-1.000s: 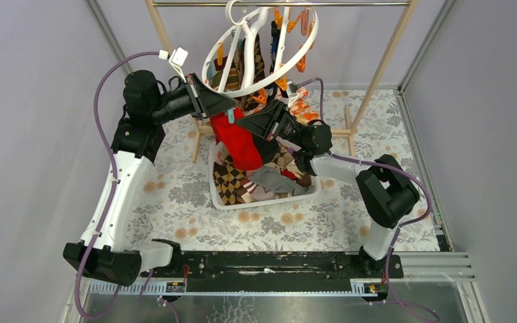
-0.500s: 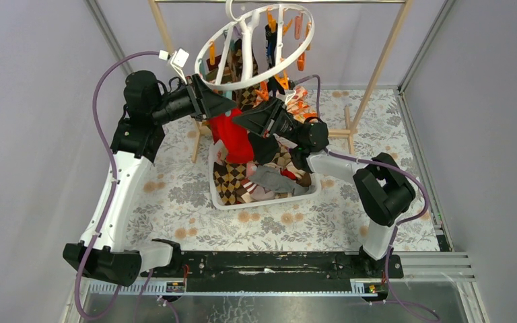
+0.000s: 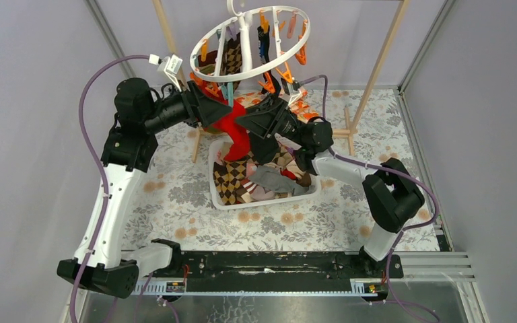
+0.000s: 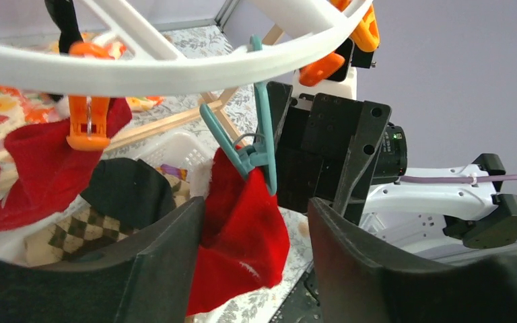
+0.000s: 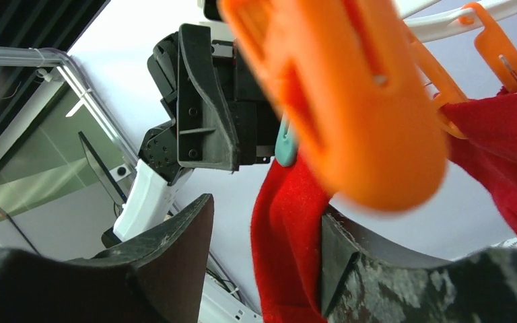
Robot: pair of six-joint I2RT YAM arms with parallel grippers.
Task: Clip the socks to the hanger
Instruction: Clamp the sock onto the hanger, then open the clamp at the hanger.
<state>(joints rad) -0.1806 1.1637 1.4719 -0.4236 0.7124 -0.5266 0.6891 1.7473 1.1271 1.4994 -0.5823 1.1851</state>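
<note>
The white ring hanger [image 3: 210, 37] hangs from the pole at the top, with orange and teal clips. A red sock [image 3: 237, 134] dangles under its near rim, pinched by a teal clip [image 4: 259, 151]. My left gripper [image 3: 227, 108] is open on the sock's left, and my right gripper [image 3: 239, 121] is open on its right. In the left wrist view the red sock [image 4: 242, 235] hangs loose between the spread fingers of the left gripper [image 4: 256, 205]. In the right wrist view the sock [image 5: 286, 235] lies against one finger of the open right gripper [image 5: 266, 208]. A second red sock [image 4: 37, 168] hangs from an orange clip [image 4: 87, 124].
Below the hanger stands a white basket [image 3: 225, 200] with argyle, grey and dark socks. The wooden pole frame [image 3: 377, 67] stands at the back. A floral cloth [image 3: 175, 195] covers the table. A blurred orange clip [image 5: 336, 101] fills the right wrist view's foreground.
Both grippers went from shut to open and let go of the red sock, which now hangs from the teal clip. The hanger ring swung up and levelled out.
</note>
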